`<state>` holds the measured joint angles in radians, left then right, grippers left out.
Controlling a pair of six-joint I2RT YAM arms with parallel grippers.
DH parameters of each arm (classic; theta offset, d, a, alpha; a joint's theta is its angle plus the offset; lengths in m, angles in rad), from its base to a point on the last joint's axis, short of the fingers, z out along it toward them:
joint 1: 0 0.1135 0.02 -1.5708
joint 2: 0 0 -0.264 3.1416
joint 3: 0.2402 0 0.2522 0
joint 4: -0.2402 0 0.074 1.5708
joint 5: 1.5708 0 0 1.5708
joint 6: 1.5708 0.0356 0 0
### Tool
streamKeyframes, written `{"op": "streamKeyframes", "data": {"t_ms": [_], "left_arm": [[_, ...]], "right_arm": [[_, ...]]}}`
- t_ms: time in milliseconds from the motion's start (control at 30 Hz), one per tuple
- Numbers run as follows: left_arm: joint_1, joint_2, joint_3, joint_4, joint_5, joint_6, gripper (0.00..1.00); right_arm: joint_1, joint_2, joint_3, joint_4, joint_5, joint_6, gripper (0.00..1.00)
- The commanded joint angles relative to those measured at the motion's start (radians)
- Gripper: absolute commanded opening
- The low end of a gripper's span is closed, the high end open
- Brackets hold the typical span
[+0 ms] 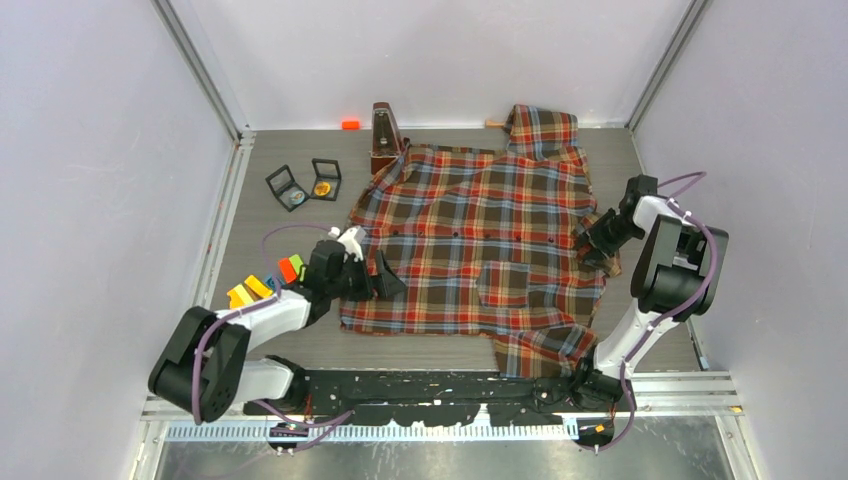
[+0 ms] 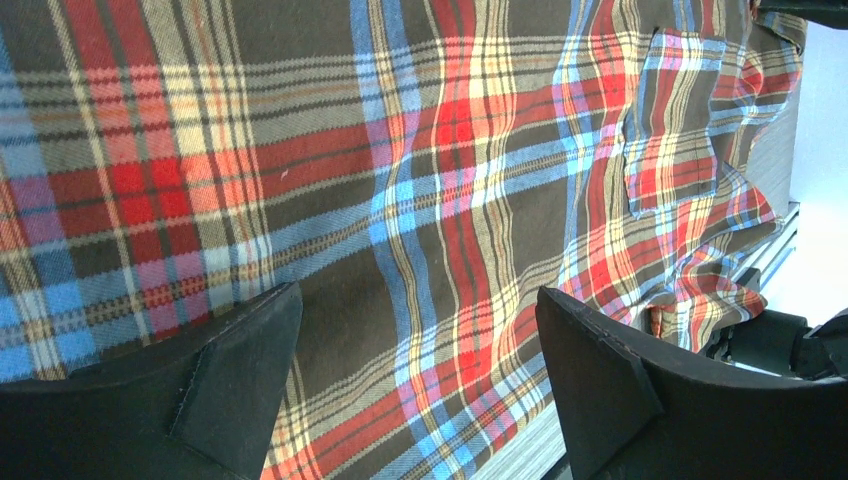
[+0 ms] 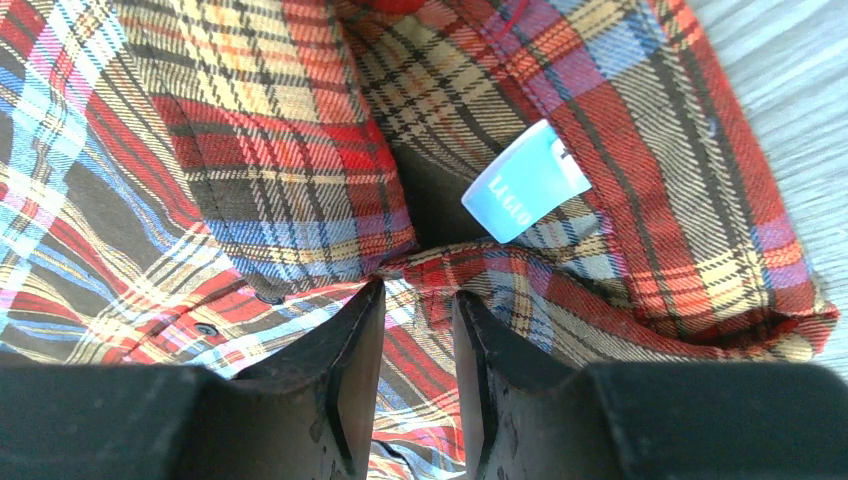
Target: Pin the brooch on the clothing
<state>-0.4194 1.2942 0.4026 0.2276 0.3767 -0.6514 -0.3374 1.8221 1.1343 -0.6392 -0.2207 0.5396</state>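
The clothing [image 1: 480,240], a plaid shirt in red, brown and light blue, lies spread flat on the grey table, collar towards the right. My left gripper [image 1: 375,268] hovers over its left hem, and the left wrist view shows that gripper [image 2: 420,310] wide open above the flat fabric [image 2: 420,150] with nothing held. At the collar my right gripper [image 1: 592,240] has its jaws drawn narrow, with a bunched fold of the shirt [image 3: 250,130] caught at that gripper's [image 3: 418,290] tips. Two small open black cases [image 1: 287,187] [image 1: 323,180] each hold a round piece; which is the brooch I cannot tell.
A blue neck label [image 3: 525,180] shows inside the collar. A brown wooden object [image 1: 383,135] stands at the shirt's far left corner, an orange block [image 1: 350,124] behind it. Coloured blocks [image 1: 265,282] lie beside my left arm. Walls close in the table's sides and back.
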Motion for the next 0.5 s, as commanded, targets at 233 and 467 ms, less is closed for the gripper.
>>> {"op": "streamKeyframes", "data": {"t_ms": [233,467], "left_arm": [[-0.010,-0.291,-0.084,-0.296,-0.036,-0.002,0.91],[-0.009,-0.485,0.077,-0.572,-0.043,0.046,0.98]], "right_arm": [[-0.032,-0.077,-0.038,-0.010,0.171,-0.050,0.43],[0.046,-0.186,0.040,-0.082,0.174,-0.089,0.68]]}}
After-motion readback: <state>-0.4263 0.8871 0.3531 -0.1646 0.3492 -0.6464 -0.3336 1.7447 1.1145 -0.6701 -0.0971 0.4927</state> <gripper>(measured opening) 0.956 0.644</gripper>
